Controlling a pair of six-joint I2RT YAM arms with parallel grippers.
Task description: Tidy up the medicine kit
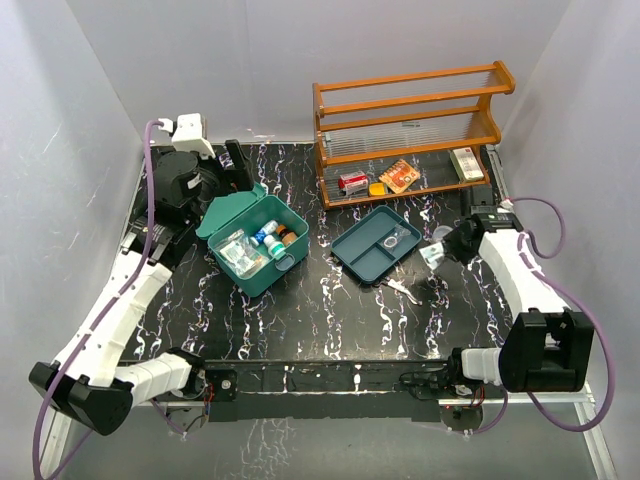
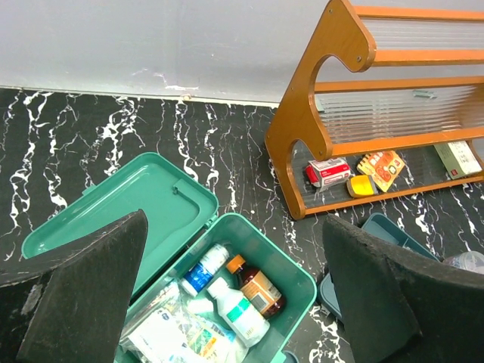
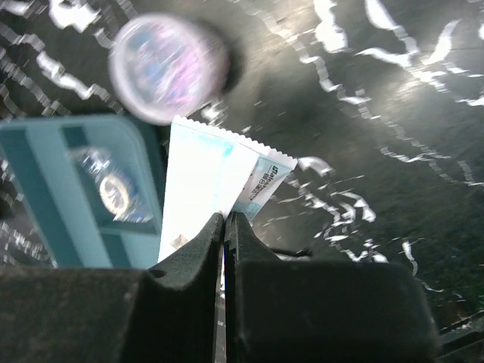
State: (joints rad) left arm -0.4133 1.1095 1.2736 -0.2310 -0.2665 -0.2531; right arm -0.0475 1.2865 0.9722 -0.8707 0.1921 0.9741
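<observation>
We see the medicine kit [image 1: 265, 278] open at centre left, bottles [image 2: 238, 311] and packets [image 2: 170, 336] inside. Our right pincer [image 3: 224, 219] is clenched on a sachet [image 3: 208, 181], our left pincer [image 2: 238, 283] gapes empty. Items on the rack [image 1: 410, 110] look unpacked.

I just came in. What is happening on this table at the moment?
The right gripper is shut on a small white and blue sachet, held just beside the dark teal divided tray. The left gripper hangs open and empty near the medicine kit, whose lid is open; bottles and packets already lie inside. A few small boxes sit on the orange wooden rack at the back.
</observation>
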